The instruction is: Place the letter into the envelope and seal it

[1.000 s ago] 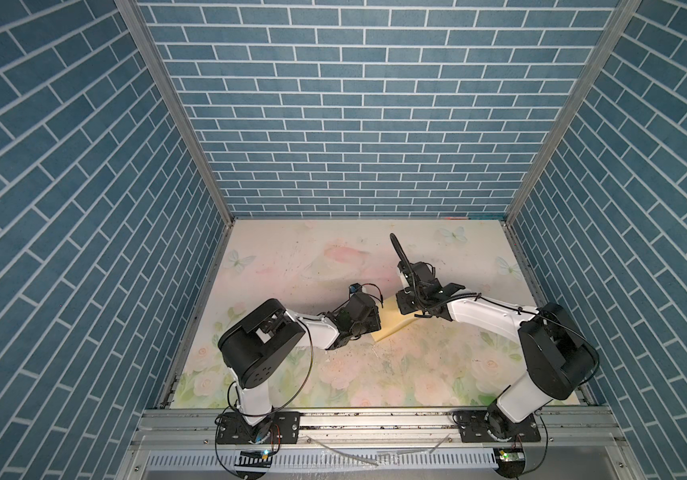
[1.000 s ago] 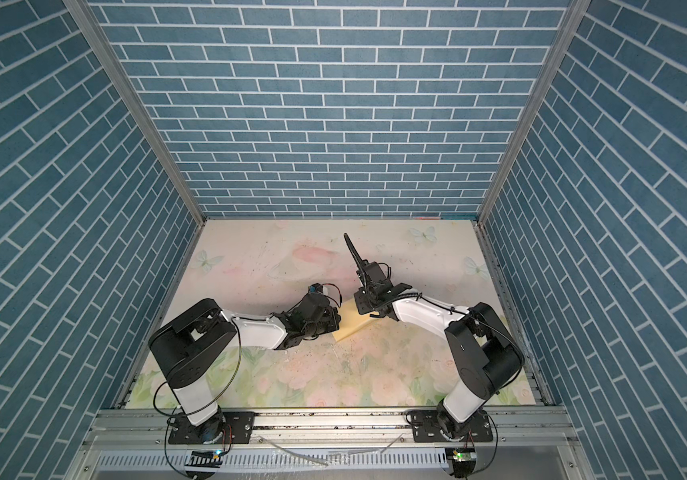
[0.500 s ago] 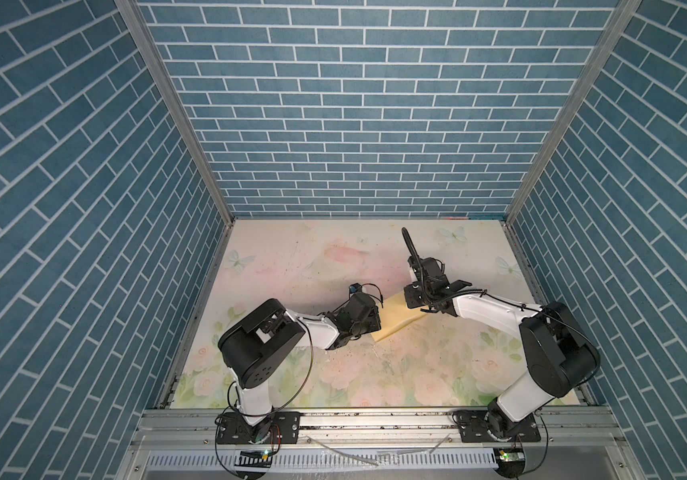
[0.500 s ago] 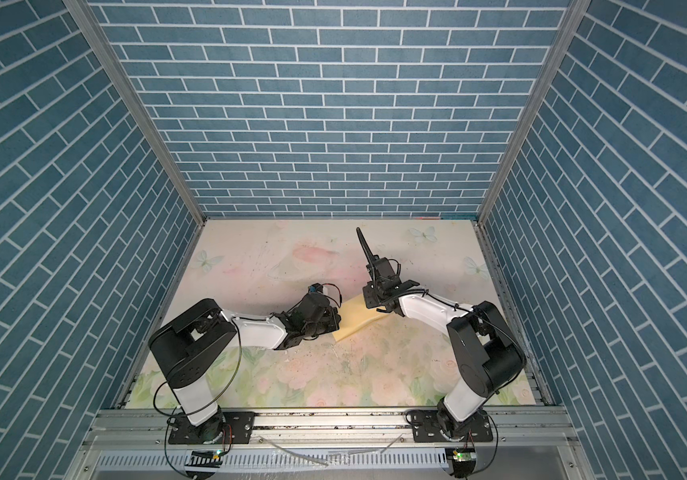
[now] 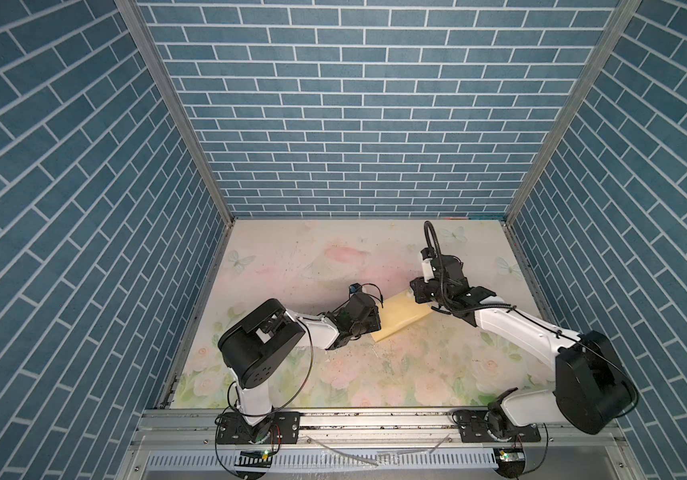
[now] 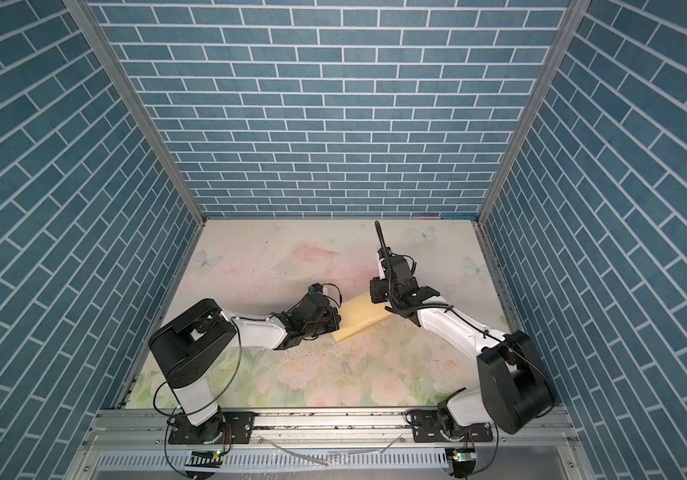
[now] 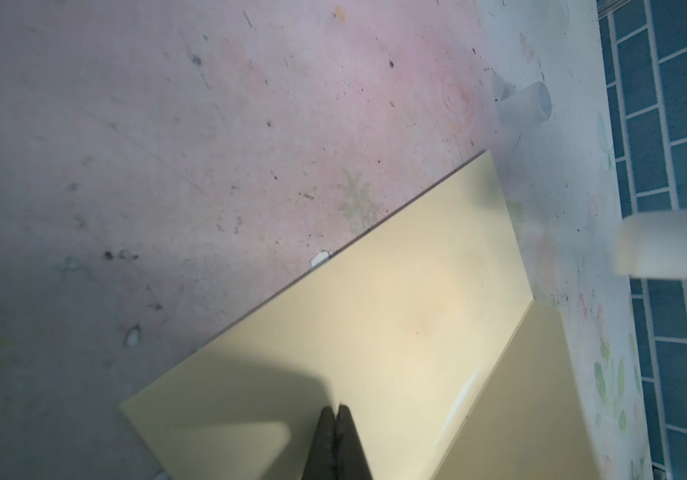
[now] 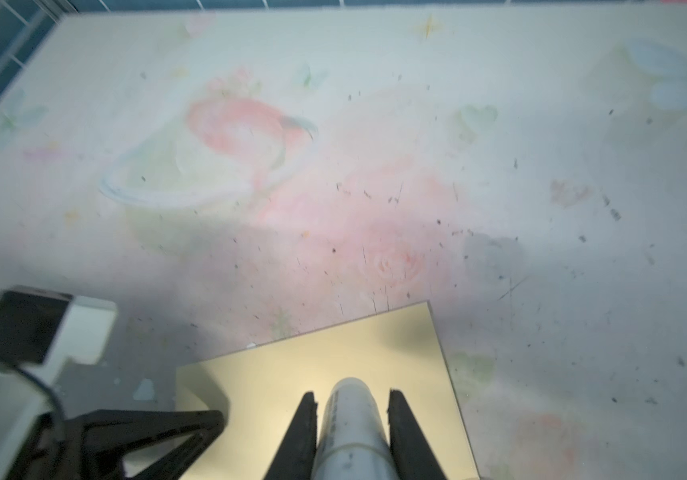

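The plain yellow envelope (image 5: 400, 313) (image 6: 360, 316) lies slanted on the floral mat in both top views. In the left wrist view a fold line sets off a darker flap strip (image 7: 520, 395) along one long side of the envelope (image 7: 375, 311). My left gripper (image 5: 376, 321) (image 7: 335, 409) is shut, its tips resting on the envelope's left end. My right gripper (image 5: 418, 291) (image 8: 352, 395) is shut on a white cylindrical stick (image 8: 350, 419), held over the right end of the envelope (image 8: 291, 374). The letter is out of view.
The floral mat (image 5: 333, 266) is scuffed and speckled. Blue brick walls close in the back and both sides, and a metal rail (image 5: 375, 419) runs along the front. Both arms reach low towards the middle from the front corners.
My right gripper has moved right and back with the white stick, uncovering more of the envelope. The left gripper has stayed in place, shut on the envelope's left end.
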